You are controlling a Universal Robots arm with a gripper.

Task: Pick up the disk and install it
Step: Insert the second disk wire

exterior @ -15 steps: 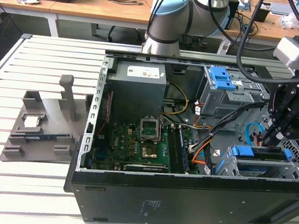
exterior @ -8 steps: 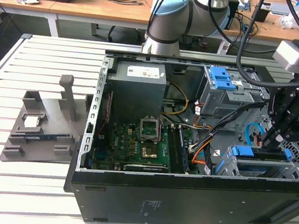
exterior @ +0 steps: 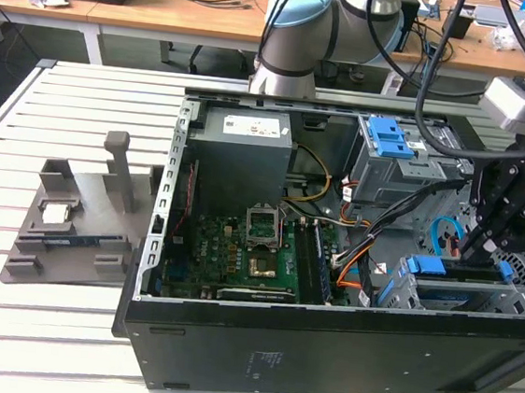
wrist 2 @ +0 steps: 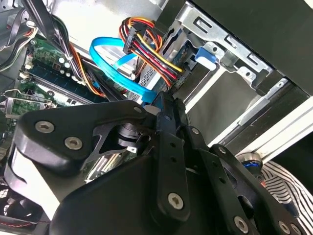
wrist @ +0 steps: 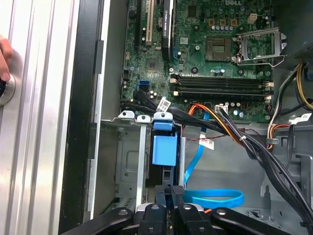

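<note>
The disk (wrist: 164,149) stands on edge in a slot of the grey metal drive cage (wrist: 128,166), at the case's near corner on the exterior view's right. Its blue carrier (exterior: 424,266) shows at the cage's top. My gripper (wrist: 176,190) hangs over the cage with its black fingers nearly closed. Its tips sit at the disk's dark outer edge. In the exterior view the gripper (exterior: 471,247) reaches down just above the cage (exterior: 440,295). In the second wrist view the gripper (wrist 2: 168,100) points at a blue data cable (wrist 2: 115,66) and a bundle of coloured wires.
The open computer case (exterior: 322,344) lies on a slatted white table. Inside are the green motherboard (exterior: 247,251), a grey power supply (exterior: 244,152) and a blue-topped upper cage (exterior: 391,140). Black cables (wrist: 244,142) run close past the cage. A grey fixture (exterior: 81,224) sits to the left. A hand (wrist: 4,58) shows at the table's edge.
</note>
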